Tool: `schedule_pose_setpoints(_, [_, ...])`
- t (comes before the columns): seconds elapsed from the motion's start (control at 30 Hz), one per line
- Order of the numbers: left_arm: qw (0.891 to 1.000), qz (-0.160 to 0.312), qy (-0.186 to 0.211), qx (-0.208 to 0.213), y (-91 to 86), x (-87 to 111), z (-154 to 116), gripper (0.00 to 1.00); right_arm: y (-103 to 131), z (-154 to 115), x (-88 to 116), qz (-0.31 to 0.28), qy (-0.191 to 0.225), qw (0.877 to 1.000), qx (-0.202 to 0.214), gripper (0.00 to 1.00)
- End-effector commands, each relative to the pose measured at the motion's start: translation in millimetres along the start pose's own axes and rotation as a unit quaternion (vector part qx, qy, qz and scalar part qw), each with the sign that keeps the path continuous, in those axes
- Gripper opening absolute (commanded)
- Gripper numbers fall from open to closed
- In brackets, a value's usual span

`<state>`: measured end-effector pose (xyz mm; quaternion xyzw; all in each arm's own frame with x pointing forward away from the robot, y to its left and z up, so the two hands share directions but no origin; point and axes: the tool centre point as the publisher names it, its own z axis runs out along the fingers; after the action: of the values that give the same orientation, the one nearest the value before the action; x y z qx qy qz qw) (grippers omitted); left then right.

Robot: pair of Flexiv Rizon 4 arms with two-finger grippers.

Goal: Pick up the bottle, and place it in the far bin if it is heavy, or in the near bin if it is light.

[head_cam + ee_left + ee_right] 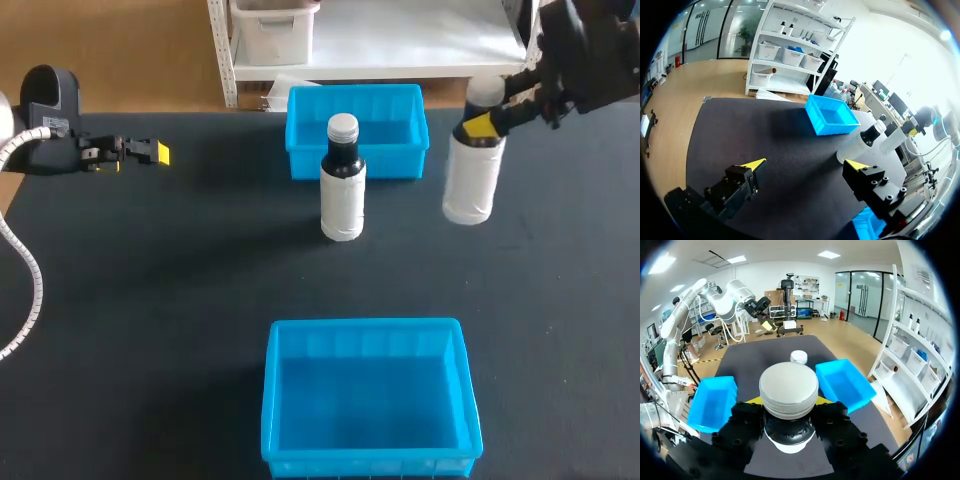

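Note:
A white bottle (470, 170) with a pale cap is upright in my right gripper (481, 125), which is shut on its neck, to the right of the far bin (356, 150). It appears lifted off the table. In the right wrist view its cap (788, 389) fills the space between my right gripper (788, 401) fingers. A second bottle (342, 185) with a dark neck and silver cap stands in front of the far bin. The near bin (370, 440) is empty. My left gripper (152, 152) is open at the table's left, far from both bottles; the left wrist view shows its (806, 164) fingers wide apart.
Both bins are blue and open-topped. From the right wrist the far bin (845, 382) and near bin (714, 400) flank the held bottle, with the standing bottle's cap (799, 357) ahead. The black table (150, 300) spreads wide to the left.

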<state>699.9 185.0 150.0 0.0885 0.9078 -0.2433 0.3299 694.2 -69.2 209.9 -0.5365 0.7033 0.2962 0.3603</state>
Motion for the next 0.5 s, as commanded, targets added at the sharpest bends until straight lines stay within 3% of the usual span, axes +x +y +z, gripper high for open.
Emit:
schedule_pose_setpoints(0.03, [1.000,0.000,0.000,0.000,0.0,0.0,0,1.00,-20,-1,-1,0.001,-0.001,1.000,-0.002,0.00])
schedule_pose_setpoints(0.5, [1.000,0.000,0.000,0.000,0.0,0.0,0,1.00,-84,-1,-31,-0.003,0.011,1.000,0.018,0.00])
